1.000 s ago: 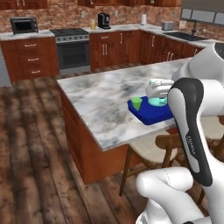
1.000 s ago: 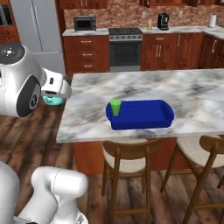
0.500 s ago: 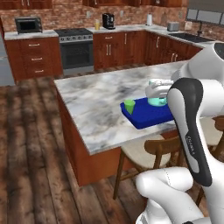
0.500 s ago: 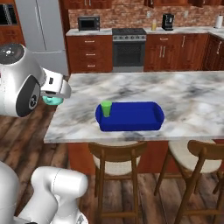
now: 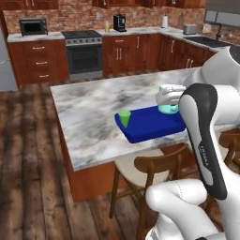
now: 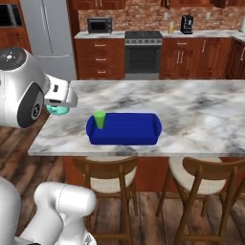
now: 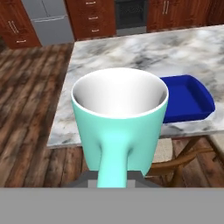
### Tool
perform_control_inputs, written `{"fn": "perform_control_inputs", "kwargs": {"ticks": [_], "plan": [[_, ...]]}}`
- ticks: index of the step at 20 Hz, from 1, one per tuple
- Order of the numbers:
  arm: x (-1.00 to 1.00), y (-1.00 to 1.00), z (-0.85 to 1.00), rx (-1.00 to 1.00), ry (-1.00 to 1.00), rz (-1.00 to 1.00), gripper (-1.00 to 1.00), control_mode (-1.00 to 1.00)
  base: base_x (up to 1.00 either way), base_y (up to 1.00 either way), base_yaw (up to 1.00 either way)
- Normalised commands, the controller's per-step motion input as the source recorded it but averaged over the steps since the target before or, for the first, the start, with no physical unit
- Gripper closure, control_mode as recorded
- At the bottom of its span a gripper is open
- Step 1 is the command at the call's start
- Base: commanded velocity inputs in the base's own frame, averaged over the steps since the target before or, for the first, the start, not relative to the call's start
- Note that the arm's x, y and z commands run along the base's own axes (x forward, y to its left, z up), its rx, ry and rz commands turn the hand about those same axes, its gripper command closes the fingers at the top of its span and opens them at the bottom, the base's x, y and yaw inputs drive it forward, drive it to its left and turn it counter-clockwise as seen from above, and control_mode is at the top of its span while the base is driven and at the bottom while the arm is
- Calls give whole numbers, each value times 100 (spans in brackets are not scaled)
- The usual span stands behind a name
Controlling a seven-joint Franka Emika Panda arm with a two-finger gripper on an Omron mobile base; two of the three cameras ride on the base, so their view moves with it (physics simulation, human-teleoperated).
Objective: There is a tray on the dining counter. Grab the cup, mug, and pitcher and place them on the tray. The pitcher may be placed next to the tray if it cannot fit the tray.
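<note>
My gripper (image 6: 59, 104) is shut on the handle of the light teal mug (image 7: 120, 116), which hangs in the air off the left end of the dining counter (image 6: 191, 107). The same mug (image 5: 168, 104) shows under my white hand, in front of the tray's far end. On the marble lies the blue tray (image 6: 129, 136), and the green cup (image 6: 99, 119) stands upright in its left corner. The cup (image 5: 124, 117) and the tray (image 5: 154, 126) also appear from the other side. The hand view has the tray (image 7: 192, 105) beyond the mug. A small yellow pitcher (image 6: 171, 27) stands on the back worktop.
Wooden stools (image 6: 112, 184) are tucked under the counter's near side. Stove (image 6: 142, 52), microwave (image 6: 99, 25), coffee machine (image 6: 187, 24) and fridge (image 6: 45, 33) line the back wall. Wood floor (image 5: 28, 164) lies open to the left of the counter.
The counter with the tray and cup has slid left in both base views, so the base has moved. The arm and the held mug keep their pose.
</note>
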Motion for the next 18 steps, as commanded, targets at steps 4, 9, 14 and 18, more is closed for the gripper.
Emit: {"fn": "perform_control_inputs", "kwargs": {"ticks": [4, 9, 14, 18], "plan": [[0, 0, 0, 0, 0, 0, 100, 100, 9, -46, 14], [0, 0, 0, 0, 0, 0, 100, 100, 16, -43, 11], [0, 0, 0, 0, 0, 0, 100, 100, 26, -43, 10], [0, 0, 0, 0, 0, 0, 100, 100, 40, -42, 9]]}}
